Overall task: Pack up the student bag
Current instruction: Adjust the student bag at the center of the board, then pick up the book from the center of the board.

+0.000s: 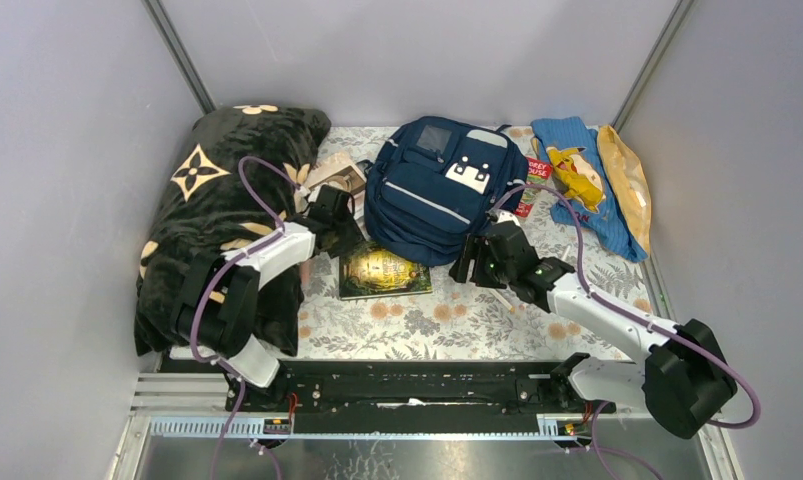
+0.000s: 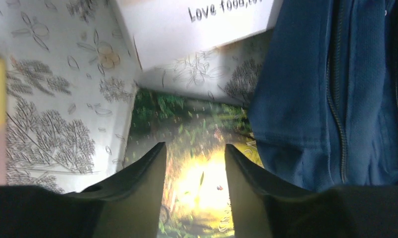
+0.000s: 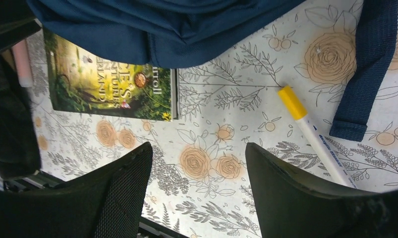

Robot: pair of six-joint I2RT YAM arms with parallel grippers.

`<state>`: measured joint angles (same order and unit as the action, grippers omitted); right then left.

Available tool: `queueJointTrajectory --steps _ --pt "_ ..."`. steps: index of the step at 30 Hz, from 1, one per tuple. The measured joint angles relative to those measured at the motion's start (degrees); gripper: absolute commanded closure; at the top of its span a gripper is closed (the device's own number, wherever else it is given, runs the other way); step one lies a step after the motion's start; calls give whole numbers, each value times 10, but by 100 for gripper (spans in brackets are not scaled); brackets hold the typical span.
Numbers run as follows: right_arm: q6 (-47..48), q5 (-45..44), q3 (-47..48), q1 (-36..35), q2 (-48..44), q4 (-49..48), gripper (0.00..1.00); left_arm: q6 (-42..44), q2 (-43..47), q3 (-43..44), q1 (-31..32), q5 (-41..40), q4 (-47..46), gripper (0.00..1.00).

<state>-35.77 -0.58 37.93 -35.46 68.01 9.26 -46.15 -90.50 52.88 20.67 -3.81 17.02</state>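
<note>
The navy student bag (image 1: 439, 190) lies flat at the back middle of the floral table cover, front pocket up. Its lower edge overlaps a green picture book (image 1: 382, 270). My left gripper (image 1: 342, 228) hangs at the bag's left side. In the left wrist view it (image 2: 194, 146) is open above the book (image 2: 197, 124), with the bag's fabric (image 2: 325, 99) just to the right. My right gripper (image 1: 474, 262) is at the bag's lower right edge. It (image 3: 198, 146) is open over bare cover, near the bag (image 3: 162, 25), its strap (image 3: 365, 74) and a yellow-capped marker (image 3: 311, 129).
A black blanket with tan flowers (image 1: 217, 220) fills the left side. A white printed box (image 2: 197, 29) lies beyond the book. At the back right are a light-blue cloth with a yellow figure (image 1: 577, 180), a tan packet (image 1: 627, 180) and a red book (image 1: 533, 185). Grey walls enclose the table.
</note>
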Motion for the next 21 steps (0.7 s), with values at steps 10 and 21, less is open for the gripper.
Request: queueJointTrajectory --steps 10,21 --pt "-10 -2 29 0 -9 7 24 -44 -89 61 1 -98 3 50" --pt "-12 14 28 0 15 8 19 -41 -157 113 6 -115 1 51"
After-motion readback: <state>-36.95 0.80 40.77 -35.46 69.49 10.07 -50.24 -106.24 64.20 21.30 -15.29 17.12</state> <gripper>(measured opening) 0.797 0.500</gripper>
